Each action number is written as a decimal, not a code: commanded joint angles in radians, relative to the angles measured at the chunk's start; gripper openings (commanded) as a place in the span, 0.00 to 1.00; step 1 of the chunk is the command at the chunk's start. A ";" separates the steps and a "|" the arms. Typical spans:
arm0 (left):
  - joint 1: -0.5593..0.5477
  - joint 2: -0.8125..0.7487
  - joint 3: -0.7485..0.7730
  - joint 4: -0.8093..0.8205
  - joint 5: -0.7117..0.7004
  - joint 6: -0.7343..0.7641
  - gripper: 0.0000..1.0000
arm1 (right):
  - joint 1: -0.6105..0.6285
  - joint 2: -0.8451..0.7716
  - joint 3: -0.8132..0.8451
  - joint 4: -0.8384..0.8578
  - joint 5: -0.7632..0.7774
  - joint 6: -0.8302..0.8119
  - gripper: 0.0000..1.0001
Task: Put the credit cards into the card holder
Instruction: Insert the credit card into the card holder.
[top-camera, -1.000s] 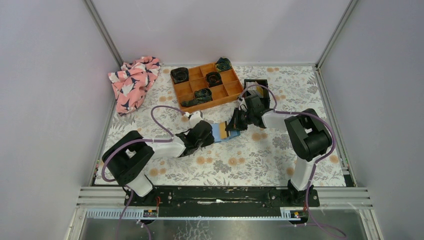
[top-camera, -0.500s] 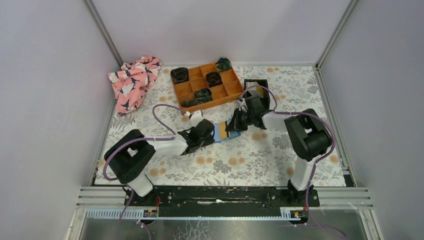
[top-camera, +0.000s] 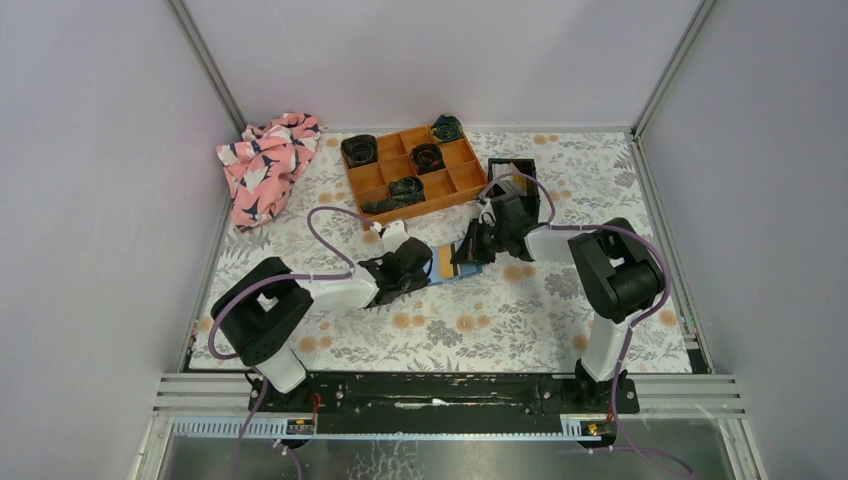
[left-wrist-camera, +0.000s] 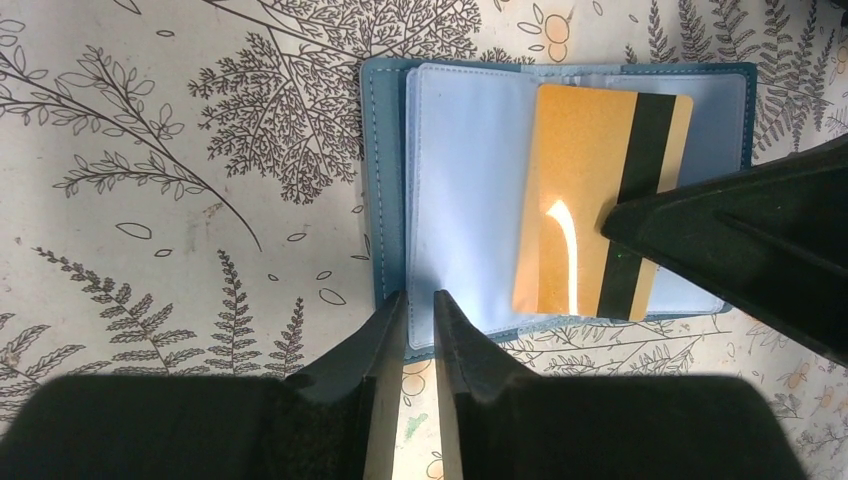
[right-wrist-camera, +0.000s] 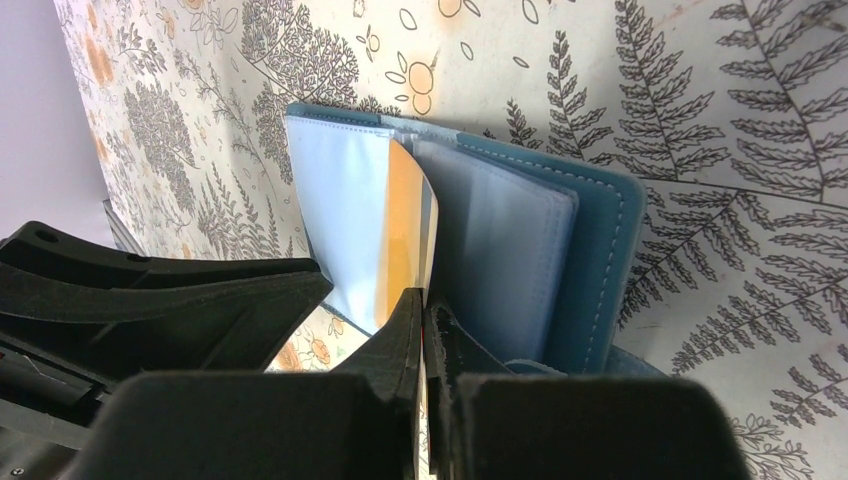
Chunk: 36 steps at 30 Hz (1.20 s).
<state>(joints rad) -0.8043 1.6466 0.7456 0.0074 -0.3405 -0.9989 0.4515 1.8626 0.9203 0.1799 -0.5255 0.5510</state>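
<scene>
My left fingers (left-wrist-camera: 375, 350), nearly closed, nip the open card holder (left-wrist-camera: 460, 200) at its near edge, steadying it on the desk (left-wrist-camera: 150, 250) (it's light). My right fingers (right-wrist-camera: 400, 345) pinch the gold credit card (left-wrist-camera: 575, 190), feeding it into a sleeve.

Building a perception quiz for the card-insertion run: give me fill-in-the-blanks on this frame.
1. The card pinched by the right gripper is gold with a ____ stripe.
2. The card holder lies ____ on the table, its clear sleeves showing.
3. The pink patterned cloth is bunched at the table's far ____ corner.

Missing words: black; open; left.
</scene>
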 joint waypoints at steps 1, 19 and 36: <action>0.022 0.085 -0.033 -0.158 -0.098 0.012 0.24 | 0.026 0.012 -0.058 -0.115 0.033 -0.037 0.00; 0.022 0.081 -0.042 -0.181 -0.102 -0.001 0.22 | 0.027 0.082 -0.030 -0.114 -0.046 -0.042 0.00; 0.028 0.054 -0.042 -0.219 -0.124 -0.025 0.26 | 0.029 0.138 0.007 -0.152 -0.081 -0.079 0.00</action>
<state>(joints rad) -0.8043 1.6463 0.7498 -0.0116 -0.3492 -1.0439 0.4522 1.9381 0.9482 0.2157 -0.6357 0.5461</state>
